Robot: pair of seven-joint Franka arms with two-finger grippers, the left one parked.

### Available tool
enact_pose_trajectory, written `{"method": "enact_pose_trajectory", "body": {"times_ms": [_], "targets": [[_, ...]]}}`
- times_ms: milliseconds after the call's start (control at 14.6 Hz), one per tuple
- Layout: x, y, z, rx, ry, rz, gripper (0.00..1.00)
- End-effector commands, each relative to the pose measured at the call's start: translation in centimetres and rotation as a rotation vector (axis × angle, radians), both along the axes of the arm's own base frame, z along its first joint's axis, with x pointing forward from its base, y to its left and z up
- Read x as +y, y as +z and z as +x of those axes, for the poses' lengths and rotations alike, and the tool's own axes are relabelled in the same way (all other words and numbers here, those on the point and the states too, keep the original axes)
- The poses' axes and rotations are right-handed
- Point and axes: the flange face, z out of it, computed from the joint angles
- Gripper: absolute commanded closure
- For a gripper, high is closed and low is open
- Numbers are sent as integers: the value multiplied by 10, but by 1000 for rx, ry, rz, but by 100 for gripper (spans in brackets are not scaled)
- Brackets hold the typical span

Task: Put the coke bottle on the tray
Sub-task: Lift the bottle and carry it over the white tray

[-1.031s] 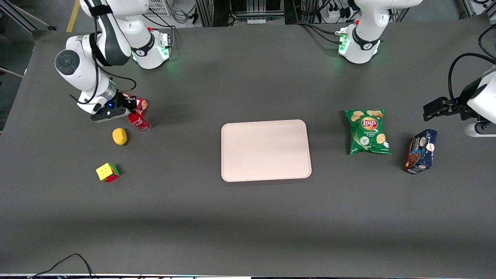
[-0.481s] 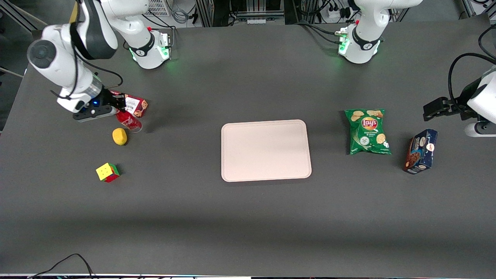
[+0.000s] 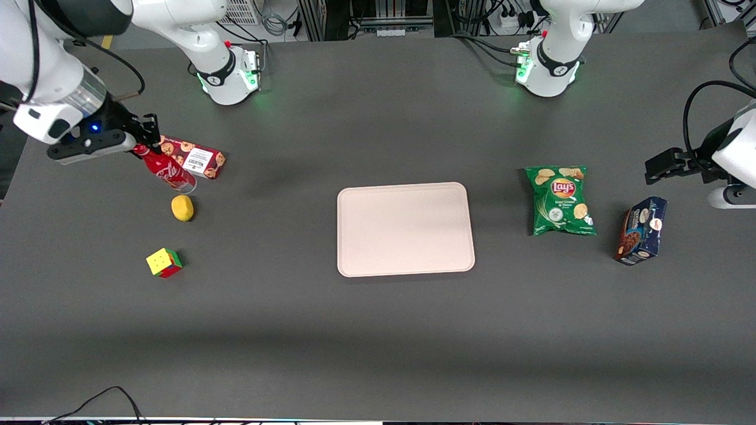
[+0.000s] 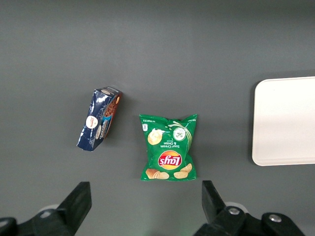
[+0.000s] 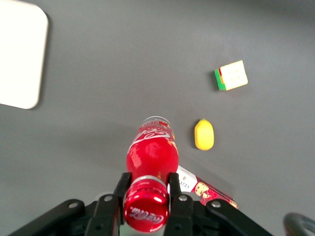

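While its fingers (image 5: 175, 201) clamp the red cap, the gripper (image 3: 143, 140) holds the coke bottle (image 3: 166, 170) lifted above the worktop (image 3: 378, 330) at the working arm's end. Just beside the bottle sit a red cookie box (image 3: 196, 158) and a lemon (image 3: 182, 208), lower down on the table. Well apart lies the tray (image 3: 405, 229).

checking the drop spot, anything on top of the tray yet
Nothing: the tray is bare wherever it shows. The coke bottle hangs in the pincer at the working arm's end, above the table.
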Motion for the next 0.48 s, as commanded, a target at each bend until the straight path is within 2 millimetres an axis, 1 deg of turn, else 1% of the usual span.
{"method": "enact_pose_trajectory", "body": {"times_ms": [0, 69, 137, 206, 275, 344, 412], "targets": [[41, 58, 31, -27, -32, 17, 100], [54, 70, 41, -39, -43, 21, 100], [69, 79, 49, -38, -55, 25, 100], [89, 87, 56, -37, -77, 36, 100], [111, 92, 64, -26, -107, 60, 100], [130, 92, 71, -16, -143, 76, 100], [177, 81, 81, 5, -183, 93, 100]]}}
